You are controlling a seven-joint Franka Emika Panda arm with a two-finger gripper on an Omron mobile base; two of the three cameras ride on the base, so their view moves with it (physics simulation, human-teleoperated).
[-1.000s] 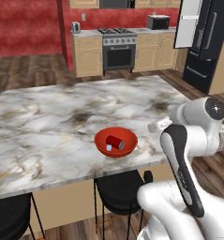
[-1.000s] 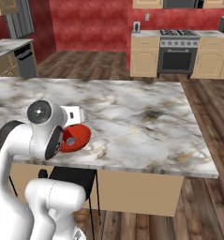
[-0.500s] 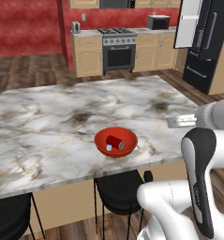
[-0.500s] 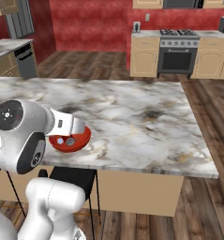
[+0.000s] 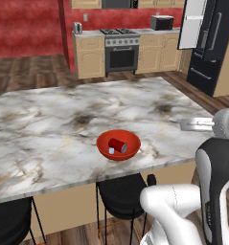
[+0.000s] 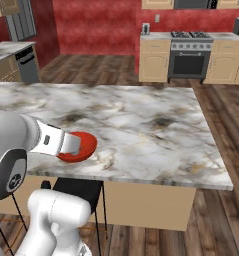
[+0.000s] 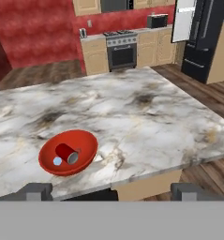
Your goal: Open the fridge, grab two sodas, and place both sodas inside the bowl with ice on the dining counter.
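Bowl (image 7: 68, 152) sits near the table (image 7: 146, 117) front edge with the red can (image 7: 66, 153) lying in it; in the right base view the arm hides part of the bowl. The tool (image 7: 112, 191) is wide and holds nothing, its tips cut off low. The fridge (image 5: 209, 43) stands far back, one door open, partly out of frame.

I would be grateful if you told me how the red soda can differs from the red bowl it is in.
The soda can is a small cylinder lying on its side; the bowl is a wide, shallow round dish standing upright on the dining counter. The can has a grey end face, while the bowl is red throughout. Both are red.
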